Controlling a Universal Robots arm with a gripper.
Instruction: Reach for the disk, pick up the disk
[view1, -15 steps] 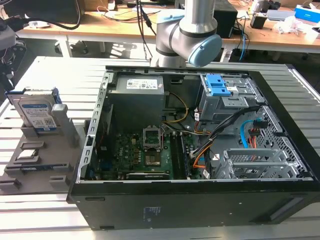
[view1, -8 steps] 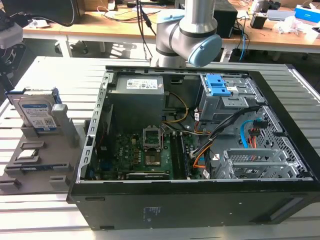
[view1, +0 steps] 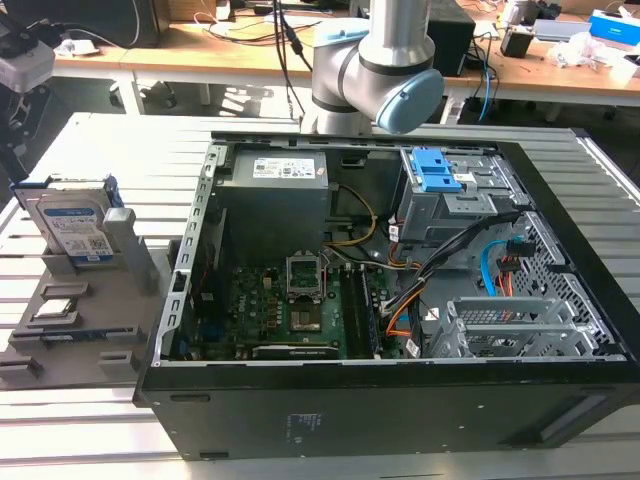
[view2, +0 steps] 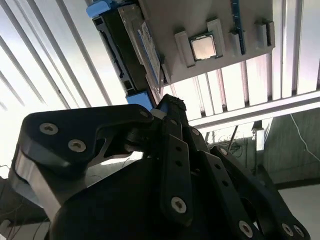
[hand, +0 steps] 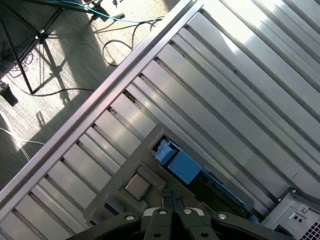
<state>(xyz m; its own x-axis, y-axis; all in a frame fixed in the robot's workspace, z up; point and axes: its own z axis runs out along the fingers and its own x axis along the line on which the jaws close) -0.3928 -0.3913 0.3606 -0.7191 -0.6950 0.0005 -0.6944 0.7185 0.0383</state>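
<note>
One disk (view1: 72, 225) stands on edge in a grey holder (view1: 115, 290) on the slatted metal table (view1: 110, 150). It sits at the exterior view's left, just beside the open computer case (view1: 400, 410). Its white-and-blue label faces the camera, and a blue frame runs along its edges. In both wrist views the gripper (view2: 170, 106) (hand: 173, 196) appears from behind, its black fingers (view2: 174, 150) drawn together at the tips with nothing held between them. It hangs above the holder, apart from the disk, with the tips pointing toward the disk's blue-framed end (hand: 182, 166). In the second wrist view the disk (view2: 125, 50) shows edge-on, dark along its side with blue corners, leaning against the holder's upright (view2: 155, 30). A square processor chip (view2: 203, 47) lies flat in a recess of the holder near the disk. In the exterior view a silver-and-blue arm joint (view1: 380, 70) rises behind the far wall of the case, inside which a green motherboard (view1: 290, 310) and a grey power-supply box (view1: 275, 185) are visible.
</note>
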